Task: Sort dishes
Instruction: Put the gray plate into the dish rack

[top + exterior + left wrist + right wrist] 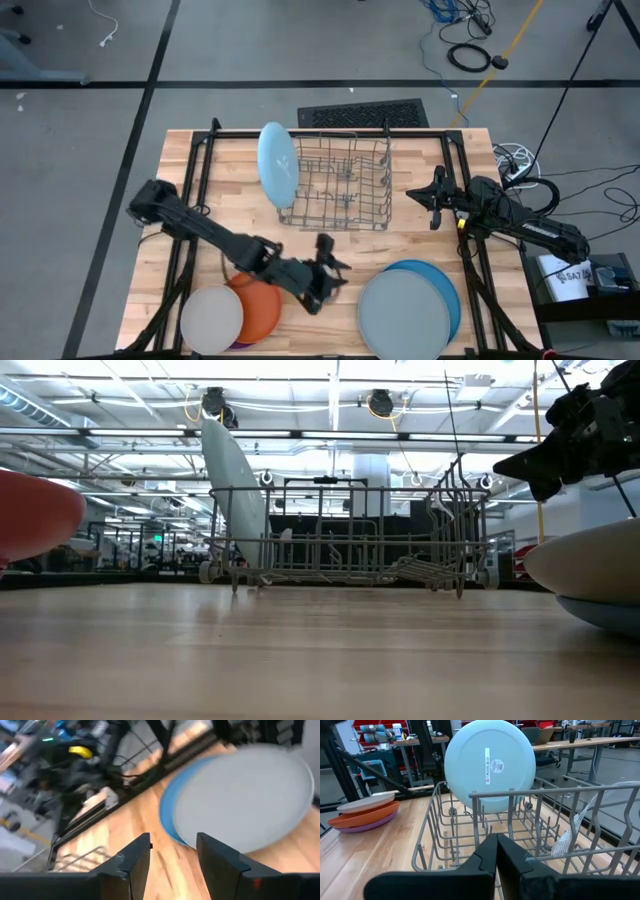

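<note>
High view: wooden slatted bench (pixel 200 180), with bare planks between the rack and the near-edge stacks. The grey wire dish rack (pixel 345 185) stands at the middle of the far edge; a large light blue round plastic plate (pixel 276 163) stands on edge in its left end, label side facing the right wrist camera. At the near right corner a pale grey large plate (pixel 404 312) lies on a darker blue plate (pixel 447 285), both cut off by the bench's near edge. At the near left corner an off-white smaller plate (pixel 211 319) tops an orange plate (pixel 265 305); a purple one (pixel 362 825) beneath shows only as a rim. The left gripper (pixel 327 275) hovers between the two stacks, fingers (pixel 135 862) parted and grasping nothing. The right gripper (pixel 432 195) hangs just beside the rack's right end, fingers (pixel 485 857) pressed together, empty.
</note>
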You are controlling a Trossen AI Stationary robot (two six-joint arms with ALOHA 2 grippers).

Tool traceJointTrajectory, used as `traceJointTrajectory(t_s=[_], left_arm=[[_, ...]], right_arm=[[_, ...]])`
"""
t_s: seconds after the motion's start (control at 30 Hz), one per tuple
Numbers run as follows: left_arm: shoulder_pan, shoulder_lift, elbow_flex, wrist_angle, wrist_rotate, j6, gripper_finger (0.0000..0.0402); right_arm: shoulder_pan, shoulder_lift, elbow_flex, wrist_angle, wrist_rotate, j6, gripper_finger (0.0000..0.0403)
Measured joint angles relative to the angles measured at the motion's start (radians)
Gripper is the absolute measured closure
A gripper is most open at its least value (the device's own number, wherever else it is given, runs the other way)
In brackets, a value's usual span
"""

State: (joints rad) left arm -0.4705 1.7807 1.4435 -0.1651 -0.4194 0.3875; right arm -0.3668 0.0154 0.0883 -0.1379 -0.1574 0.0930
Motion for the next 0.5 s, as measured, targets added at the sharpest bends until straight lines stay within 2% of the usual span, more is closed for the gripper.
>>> traceJointTrajectory(t_s=[0.27,0.4,0.5], left_arm=[[-0.016,0.194,0.087,-0.007,0.083,0.203,0.0238],[-0.026,0.258,0.146,-0.01,0.089,0.312,0.0238],[-0.024,0.291,0.172,-0.01,0.088,0.336,0.0238]], right_arm=[[0.0,0.0,0.0,0.0,0.0,0.0,0.0399],[0.0,0.0,0.0,-0.001,0.0,0.0,0.0399],[0.0,0.0,0.0,-0.001,0.0,0.0,0.0399]])
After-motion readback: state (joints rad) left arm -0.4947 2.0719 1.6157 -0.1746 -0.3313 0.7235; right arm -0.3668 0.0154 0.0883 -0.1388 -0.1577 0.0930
